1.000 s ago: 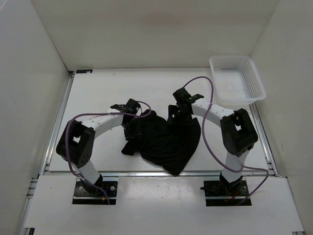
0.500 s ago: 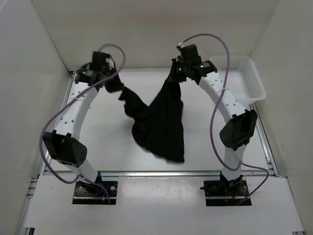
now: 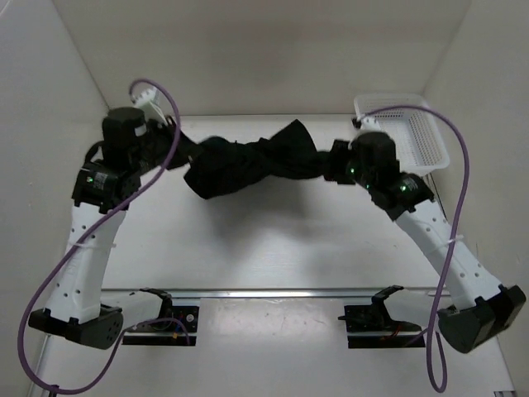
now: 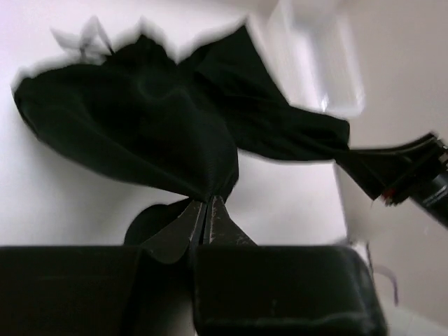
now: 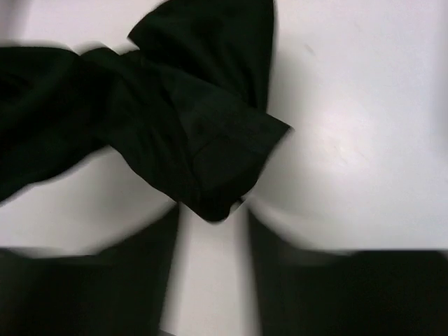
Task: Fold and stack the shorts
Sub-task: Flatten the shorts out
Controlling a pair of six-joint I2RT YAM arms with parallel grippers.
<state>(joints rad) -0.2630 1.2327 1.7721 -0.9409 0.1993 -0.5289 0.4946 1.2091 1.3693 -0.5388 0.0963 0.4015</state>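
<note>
The left gripper [image 4: 206, 210] is clamped on a gathered end of the shorts [image 3: 248, 165], its jaws pressed together on the cloth. From there the shorts run as a twisted, bunched band, raised above the table [image 3: 273, 240], across to the right gripper [image 3: 335, 161]. In the blurred right wrist view its fingers look apart with a cloth corner between them; you cannot tell whether they grip. Treat this as the spreading step. Next, untwist the band and lay it flat between the grippers before folding.
</note>
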